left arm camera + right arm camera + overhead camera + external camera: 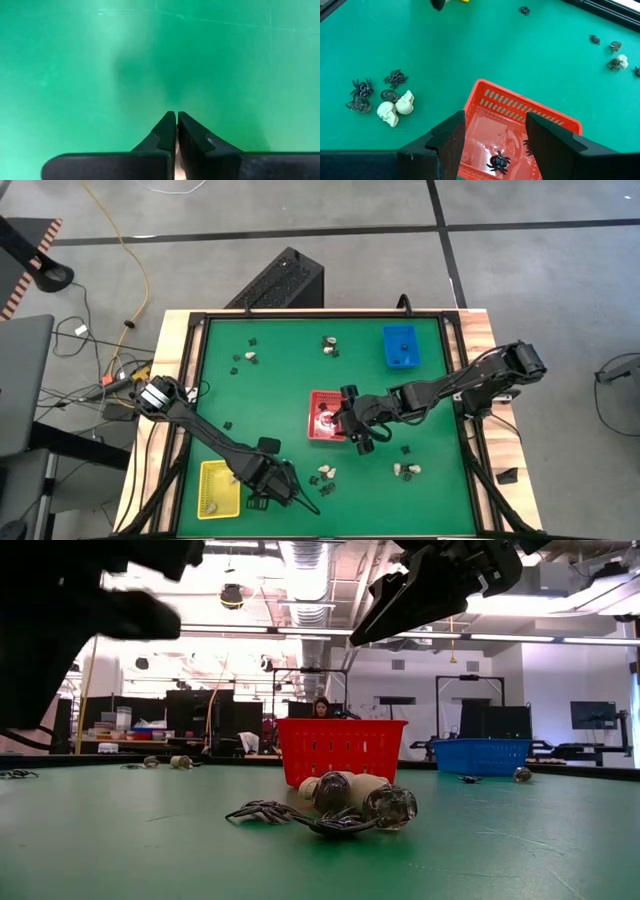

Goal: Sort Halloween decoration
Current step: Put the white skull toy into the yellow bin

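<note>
While my left claw sits low over the green felt table, just beside the yellow rectangular plastic tray, its two dark fingers are pressed shut against each other; a pale sliver shows between them at their base, but I cannot tell whether anything is caught there. My right claw hangs over the red slatted plastic tray with its fingers spread wide and nothing between them. Inside that red tray lies a small black plastic spider.

Most of the Halloween decoration is loose on the felt around the red tray. Nearest it on the side toward the yellow tray sits a cluster: two cream skull-shaped lumps touching each other, with several black spiders just beside them. In the low view that cluster lies in front of the red tray. More small pieces lie near the red tray on its other side, and a few rest between it and the far edge of the table. A blue rectangular plastic tray stands beyond the red tray, well apart from it.
</note>
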Motion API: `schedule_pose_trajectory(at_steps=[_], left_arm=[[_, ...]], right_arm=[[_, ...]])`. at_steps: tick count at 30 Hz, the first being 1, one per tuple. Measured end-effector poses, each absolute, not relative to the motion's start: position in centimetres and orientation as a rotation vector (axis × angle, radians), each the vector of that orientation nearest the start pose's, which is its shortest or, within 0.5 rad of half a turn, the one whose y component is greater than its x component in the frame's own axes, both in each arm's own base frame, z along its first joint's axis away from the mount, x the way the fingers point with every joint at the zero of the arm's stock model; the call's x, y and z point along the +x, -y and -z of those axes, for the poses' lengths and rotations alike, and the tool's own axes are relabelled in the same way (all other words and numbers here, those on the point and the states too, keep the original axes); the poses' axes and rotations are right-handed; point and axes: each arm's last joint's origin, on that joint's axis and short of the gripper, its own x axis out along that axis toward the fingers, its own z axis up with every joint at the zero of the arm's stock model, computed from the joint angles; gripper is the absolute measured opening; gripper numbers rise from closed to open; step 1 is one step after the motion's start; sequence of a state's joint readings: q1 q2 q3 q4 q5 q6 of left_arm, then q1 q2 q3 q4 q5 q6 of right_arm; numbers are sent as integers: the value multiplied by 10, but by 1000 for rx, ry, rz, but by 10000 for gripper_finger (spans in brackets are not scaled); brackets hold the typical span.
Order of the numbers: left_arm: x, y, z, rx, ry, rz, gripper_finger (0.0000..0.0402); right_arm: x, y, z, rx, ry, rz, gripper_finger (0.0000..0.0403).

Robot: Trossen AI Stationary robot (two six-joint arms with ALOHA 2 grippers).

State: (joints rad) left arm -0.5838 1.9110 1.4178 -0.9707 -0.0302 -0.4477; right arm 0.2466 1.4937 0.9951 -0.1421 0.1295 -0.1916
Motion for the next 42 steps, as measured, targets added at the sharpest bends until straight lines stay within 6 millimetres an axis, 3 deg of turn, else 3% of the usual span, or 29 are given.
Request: schedule_pose_trajectory(at_steps=[7,19,34,42], left_arm=[[304,204,-224,76,-1451,69,0],[237,227,-260,-92,-1408,-140,0],[204,256,-253,-184,-1378,-281,0],[190,255,-215,-233,-1446,-332,21]], right_arm=[[312,-75,-245,-305,-618,-174,240],[312,-75,-244,-306,-621,-175,240],[313,-75,-246,-303,-603,-174,240],[313,-75,-246,-302,-603,-174,240]])
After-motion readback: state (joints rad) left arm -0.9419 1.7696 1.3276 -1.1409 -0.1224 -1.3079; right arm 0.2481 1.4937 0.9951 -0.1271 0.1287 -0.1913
